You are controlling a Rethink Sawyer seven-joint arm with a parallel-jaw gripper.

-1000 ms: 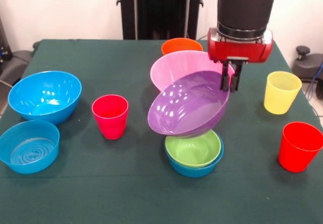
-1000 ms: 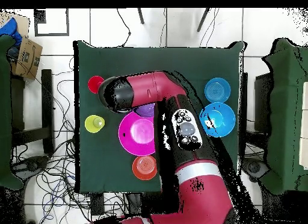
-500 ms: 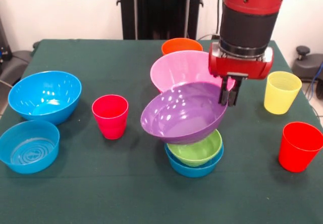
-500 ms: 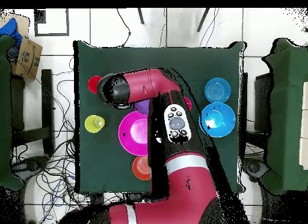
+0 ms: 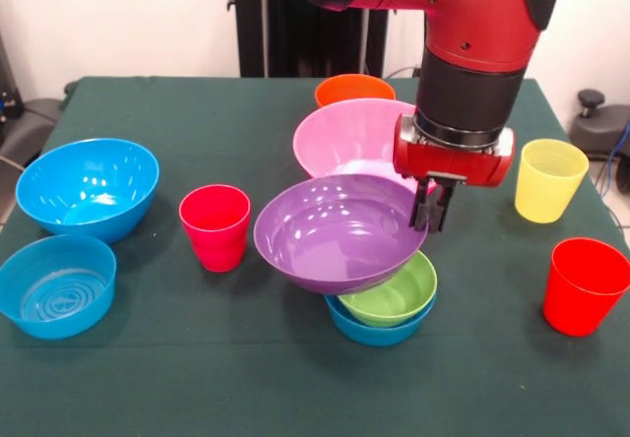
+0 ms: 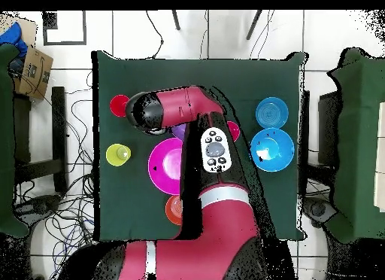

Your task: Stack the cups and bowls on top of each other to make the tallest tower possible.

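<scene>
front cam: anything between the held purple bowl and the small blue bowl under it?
Yes, front view: the lime green bowl sits nested in the small blue bowl, under the purple bowl held by the gripper.

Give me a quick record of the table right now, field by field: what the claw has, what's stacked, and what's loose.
claw: shut on the purple bowl's rim
purple bowl: held over the stack, nearly level, tipped slightly
stack: lime green bowl nested in small blue bowl
behind: pink bowl, orange bowl
loose cups: red cup, second red cup, yellow cup
loose bowls: big blue bowl, shallow blue bowl
</scene>
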